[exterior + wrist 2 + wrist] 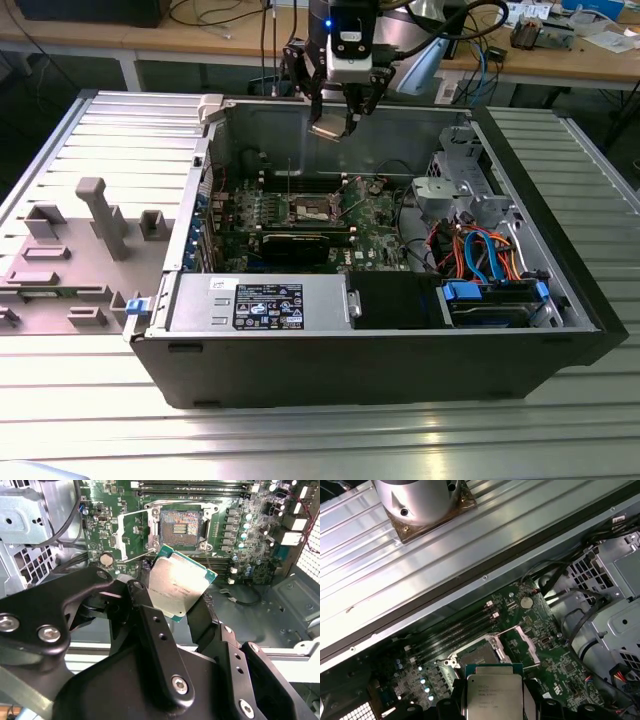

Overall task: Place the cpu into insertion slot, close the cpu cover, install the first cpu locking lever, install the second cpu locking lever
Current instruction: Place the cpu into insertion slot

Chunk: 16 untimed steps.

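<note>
1. Position: gripper [338, 122] hangs above the open case [380, 370], over the rear part of the green board [375, 215] in the exterior view.
2. Grip: black fingers [150, 625] are clamped on the cpu [180, 586], one at each of two opposite edges.
3. The cpu is in the air, clear of the board. Its silvery top faces both wrist cameras, and it sits tilted in the second wrist view.
4. The slot [179, 527] is uncovered, its golden-brown contact field bare inside a metal rim. Nothing sits in it.
5. In the second wrist view one cpu corner overlaps the slot's rim. The rest of the chip lies beside the slot.
6. The cover [131, 534] is swung off the slot and lies open just beside it.
7. Long memory slots [452, 630] run along the slot's far side from the gripper.
8. A grey power supply [260, 303] lies along the case's near wall in the exterior view. Blue and orange cables [480, 250] are at the exterior view's right.
</note>
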{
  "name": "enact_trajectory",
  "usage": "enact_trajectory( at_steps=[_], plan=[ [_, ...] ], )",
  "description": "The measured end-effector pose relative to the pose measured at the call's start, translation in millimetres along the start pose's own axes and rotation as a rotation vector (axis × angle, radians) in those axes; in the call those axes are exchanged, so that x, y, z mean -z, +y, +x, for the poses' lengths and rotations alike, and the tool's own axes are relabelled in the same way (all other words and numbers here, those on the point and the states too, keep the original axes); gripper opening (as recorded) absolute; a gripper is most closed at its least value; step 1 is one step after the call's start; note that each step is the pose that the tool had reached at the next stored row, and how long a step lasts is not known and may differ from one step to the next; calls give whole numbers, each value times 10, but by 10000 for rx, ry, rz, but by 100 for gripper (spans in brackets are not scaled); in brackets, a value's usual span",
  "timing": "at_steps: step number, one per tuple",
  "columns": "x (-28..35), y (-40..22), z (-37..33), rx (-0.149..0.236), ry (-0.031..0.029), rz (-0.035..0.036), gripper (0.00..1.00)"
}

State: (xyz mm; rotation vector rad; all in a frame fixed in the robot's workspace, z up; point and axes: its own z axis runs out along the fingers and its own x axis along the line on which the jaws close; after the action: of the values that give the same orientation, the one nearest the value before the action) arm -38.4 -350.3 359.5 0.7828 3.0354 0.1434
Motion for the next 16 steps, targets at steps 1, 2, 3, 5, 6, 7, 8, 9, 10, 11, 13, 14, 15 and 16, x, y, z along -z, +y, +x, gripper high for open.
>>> enact_trajectory(
  at_steps=[1, 2, 3, 5, 6, 7, 8, 9, 10, 11, 13, 14, 15, 16],
  plan=[
    [0, 0, 0, -13, -1, 0, 54],
    [0, 0, 0, -17, -2, -1, 54],
    [0, 0, 0, -18, -2, 0, 54],
    [0, 0, 0, -19, -2, 0, 54],
    [0, 0, 0, -18, -2, -1, 54],
    [0, 0, 0, -19, -2, -1, 54],
    [0, 0, 0, -19, -2, 0, 54],
    [0, 0, 0, -21, -2, -1, 54],
    [0, 0, 0, -30, -3, -1, 54],
    [0, 0, 1, -64, -6, -2, 54],
    [-1, 0, 1, -190, -18, -4, 54],
    [-2, 0, 0, -273, -25, -6, 54],
    [-4, 0, 0, -425, -39, -8, 54],
    [-8, 0, 0, -640, -58, -11, 54]
  ],
)
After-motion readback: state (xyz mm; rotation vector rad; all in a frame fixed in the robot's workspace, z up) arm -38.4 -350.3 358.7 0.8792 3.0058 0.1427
